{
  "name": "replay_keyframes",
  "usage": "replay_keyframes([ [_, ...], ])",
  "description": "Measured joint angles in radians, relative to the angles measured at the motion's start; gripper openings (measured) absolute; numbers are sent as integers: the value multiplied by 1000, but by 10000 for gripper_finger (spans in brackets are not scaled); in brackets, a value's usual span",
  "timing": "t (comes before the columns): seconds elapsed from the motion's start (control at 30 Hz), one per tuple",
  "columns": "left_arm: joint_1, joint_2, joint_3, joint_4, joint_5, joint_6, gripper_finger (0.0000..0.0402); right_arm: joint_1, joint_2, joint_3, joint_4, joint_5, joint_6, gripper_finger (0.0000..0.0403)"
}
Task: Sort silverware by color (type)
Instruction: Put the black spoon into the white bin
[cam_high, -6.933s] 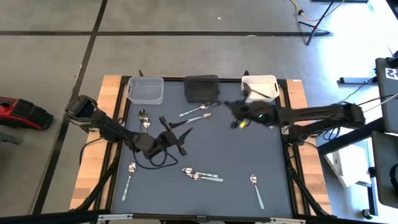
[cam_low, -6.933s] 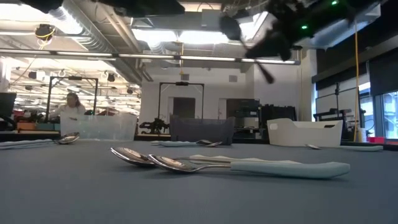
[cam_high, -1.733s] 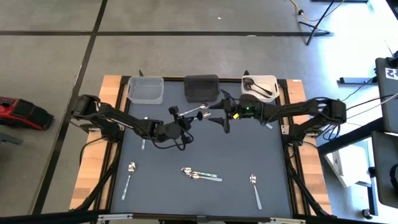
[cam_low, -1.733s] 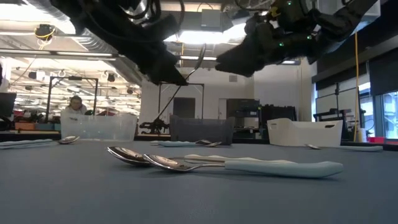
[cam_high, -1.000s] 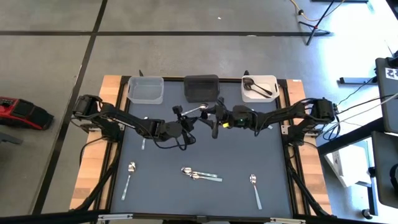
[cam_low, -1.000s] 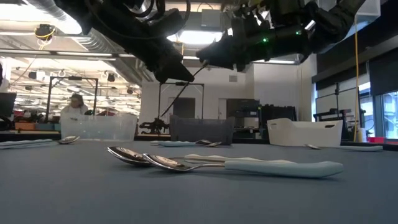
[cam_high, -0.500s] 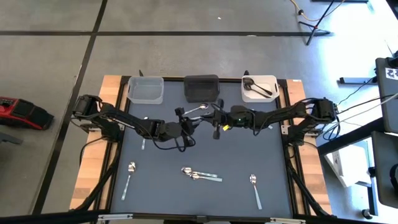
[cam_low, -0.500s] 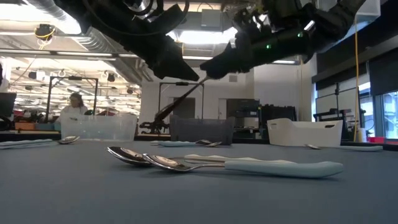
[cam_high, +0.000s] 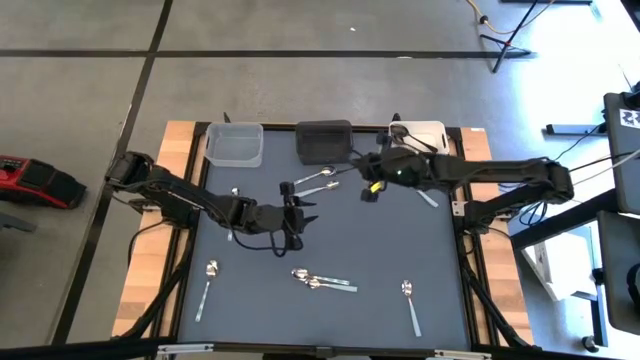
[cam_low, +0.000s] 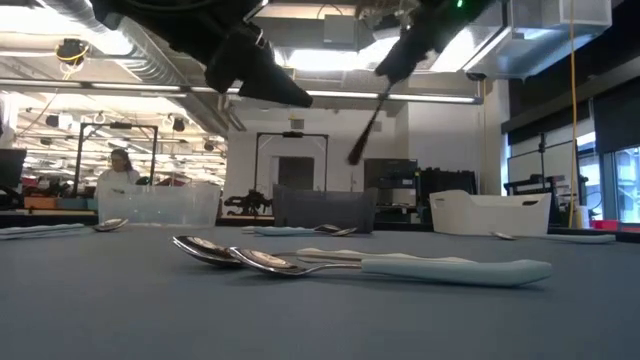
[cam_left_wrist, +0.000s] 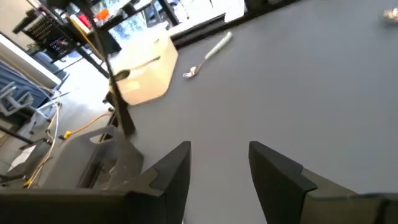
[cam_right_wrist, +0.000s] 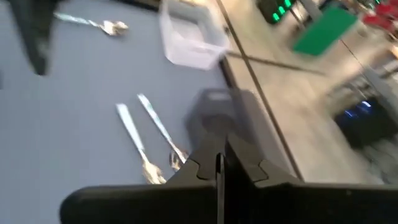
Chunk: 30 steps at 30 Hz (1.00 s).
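Dark worktop (cam_high: 400, 250) centre: right tool (cam_high: 368, 180) clenched on a black spoon (cam_low: 366, 128), left tool (cam_high: 293, 213) released beside it.

Grey concrete floor (cam_high: 300, 90) fills the upper high view, crossed by dark tape lines (cam_high: 150, 52). Red-and-black object (cam_high: 35, 182) at far left edge; a black stand's legs (cam_high: 510, 40) upper right. The counter (cam_high: 330, 240) has a dark grey mat with wooden edges (cam_high: 175, 160).

Low view: open workshop, exposed ducts (cam_low: 150, 50) and bright ceiling light panels (cam_low: 300, 60) overhead. Dark door frame (cam_low: 292, 165) at centre, windows (cam_low: 615, 190) at right, a seated person (cam_low: 118, 165) at left.
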<state>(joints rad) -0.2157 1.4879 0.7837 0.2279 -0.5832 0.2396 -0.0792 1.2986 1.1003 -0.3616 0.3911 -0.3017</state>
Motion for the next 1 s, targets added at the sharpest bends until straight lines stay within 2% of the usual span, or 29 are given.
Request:
replay_keyframes([
  [0.2, 3, 5, 0, -14, -1, 0, 157, -32, -6, 167, -348, 189, 33, 5],
  [0.33, 9, 5, 0, -19, -3, 0, 157, -119, -7, 194, -476, 275, 80, 3],
  [0.53, 8, 5, 0, -18, -2, 0, 157, -330, 2, 165, -590, 272, 133, 7],
  [0.7, 15, 5, 0, -18, -2, -1, 157, -489, 2, 107, -590, 259, 118, 3],
  [0.83, 26, 5, 0, -18, -2, -20, 157, -566, 3, 61, -583, 198, 114, 7],
  [1.0, 35, 6, 0, -18, -2, -28, 157, -646, 40, 22, -595, 192, 110, 6],
])
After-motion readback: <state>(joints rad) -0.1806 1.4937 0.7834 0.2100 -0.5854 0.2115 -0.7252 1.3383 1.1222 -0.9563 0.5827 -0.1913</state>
